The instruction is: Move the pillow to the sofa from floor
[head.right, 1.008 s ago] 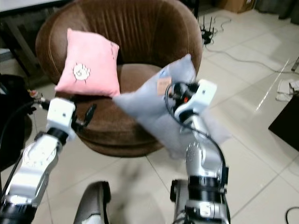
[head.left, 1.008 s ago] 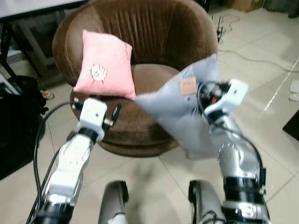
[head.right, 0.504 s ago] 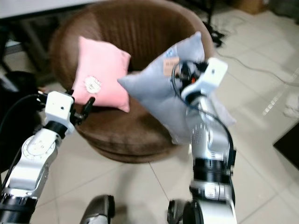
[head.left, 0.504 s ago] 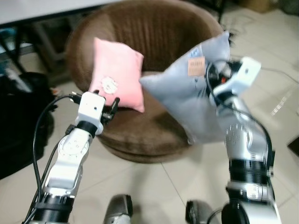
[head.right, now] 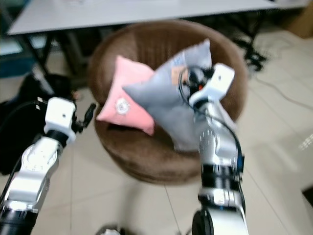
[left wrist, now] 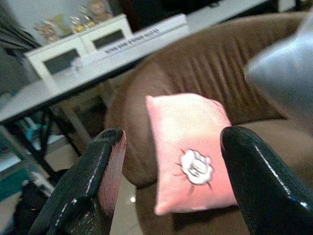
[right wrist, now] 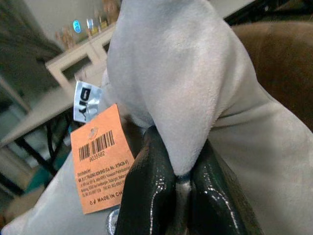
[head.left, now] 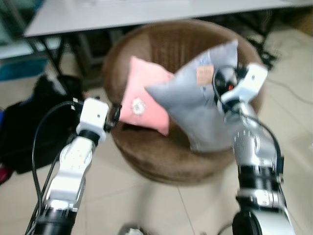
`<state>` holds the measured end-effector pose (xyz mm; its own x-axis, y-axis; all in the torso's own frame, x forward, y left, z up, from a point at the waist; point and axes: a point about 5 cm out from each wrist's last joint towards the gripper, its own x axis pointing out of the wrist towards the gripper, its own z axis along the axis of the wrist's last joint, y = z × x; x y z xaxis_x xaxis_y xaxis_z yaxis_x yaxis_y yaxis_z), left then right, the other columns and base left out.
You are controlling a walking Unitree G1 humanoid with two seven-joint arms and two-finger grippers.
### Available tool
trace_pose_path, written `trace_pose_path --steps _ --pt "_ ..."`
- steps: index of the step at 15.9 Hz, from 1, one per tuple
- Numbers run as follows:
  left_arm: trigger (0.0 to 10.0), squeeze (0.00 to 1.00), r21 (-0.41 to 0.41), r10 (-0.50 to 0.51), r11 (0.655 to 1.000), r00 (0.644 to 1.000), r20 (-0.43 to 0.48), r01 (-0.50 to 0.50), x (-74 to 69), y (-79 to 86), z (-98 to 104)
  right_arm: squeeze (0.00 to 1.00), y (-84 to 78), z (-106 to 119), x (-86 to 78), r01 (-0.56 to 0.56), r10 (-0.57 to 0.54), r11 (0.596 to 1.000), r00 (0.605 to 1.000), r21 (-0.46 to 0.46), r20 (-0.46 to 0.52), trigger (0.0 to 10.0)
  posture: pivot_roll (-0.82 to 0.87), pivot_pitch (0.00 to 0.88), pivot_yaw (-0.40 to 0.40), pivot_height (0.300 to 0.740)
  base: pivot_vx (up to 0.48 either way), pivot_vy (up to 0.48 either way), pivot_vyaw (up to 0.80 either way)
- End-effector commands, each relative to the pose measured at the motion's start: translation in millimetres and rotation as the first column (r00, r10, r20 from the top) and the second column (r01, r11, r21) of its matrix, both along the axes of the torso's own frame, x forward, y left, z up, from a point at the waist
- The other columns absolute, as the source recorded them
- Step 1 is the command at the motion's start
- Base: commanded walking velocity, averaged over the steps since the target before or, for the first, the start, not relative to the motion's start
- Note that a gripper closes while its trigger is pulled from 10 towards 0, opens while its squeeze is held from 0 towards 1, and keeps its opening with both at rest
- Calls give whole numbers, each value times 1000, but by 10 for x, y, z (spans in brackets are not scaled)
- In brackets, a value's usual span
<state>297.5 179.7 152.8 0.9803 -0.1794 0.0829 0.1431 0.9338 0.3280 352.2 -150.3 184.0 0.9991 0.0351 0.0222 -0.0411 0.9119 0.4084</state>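
Observation:
A grey pillow (head.left: 198,100) with an orange tag (right wrist: 100,164) hangs over the seat of the round brown sofa chair (head.left: 161,156). My right gripper (right wrist: 178,181) is shut on a fold of the pillow near its top corner. A pink pillow (head.left: 144,103) leans on the chair's back, partly behind the grey one. My left gripper (left wrist: 168,154) is open and empty, held level in front of the chair's left side, facing the pink pillow (left wrist: 190,152).
A white table (head.left: 146,12) stands behind the chair. A black bag (head.left: 29,127) lies on the tiled floor at the left. Cables (head.right: 288,95) trail over the floor at the right.
The camera has tilted up. My right gripper has carried the grey pillow further over the chair seat, overlapping the pink pillow. The left arm has risen slightly.

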Motion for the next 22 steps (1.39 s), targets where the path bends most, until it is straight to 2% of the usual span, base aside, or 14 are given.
trace_pose_path --steps 1,4,7,10,13,19,20,22 --pt "10000 0 3 4 1000 1000 -7 -4 -22 23 -11 0 8 15 -6 11 -11 999 1000 -34 12 10000 59 0 11 740 0 0 0" --pt "10000 0 -16 -32 999 999 -10 32 -3 -21 0 0 -38 -98 -44 43 -44 996 999 -73 -20 10000 44 0 22 740 0 0 0" --pt "10000 0 -14 -53 999 999 -11 52 7 -43 5 0 -97 -191 -97 64 -66 996 997 -58 -35 10000 28 0 37 740 267 0 0" --pt "10000 0 -13 -61 998 998 -8 61 15 -25 26 0 -149 -271 -143 85 -88 995 995 -51 -48 10000 22 0 49 740 346 0 -623" --pt "10000 0 6 -69 998 997 -17 69 1 -11 9 0 -132 -285 -136 71 -75 994 996 -79 -48 10000 27 0 49 740 352 0 0" --pt "10000 0 22 -71 997 997 -28 72 -35 32 -4 0 -70 -347 -128 51 -56 996 996 -69 -73 10000 48 0 48 740 347 0 0" --pt "10000 0 22 -72 997 997 -29 72 -37 29 -5 0 -57 -355 -128 31 -38 994 997 -106 -70 10000 54 0 44 740 334 0 0" --pt "10000 0 22 -73 997 997 -33 74 -53 27 -16 0 -10 -365 -135 8 -17 993 997 -118 -73 10000 56 0 42 740 330 0 747"
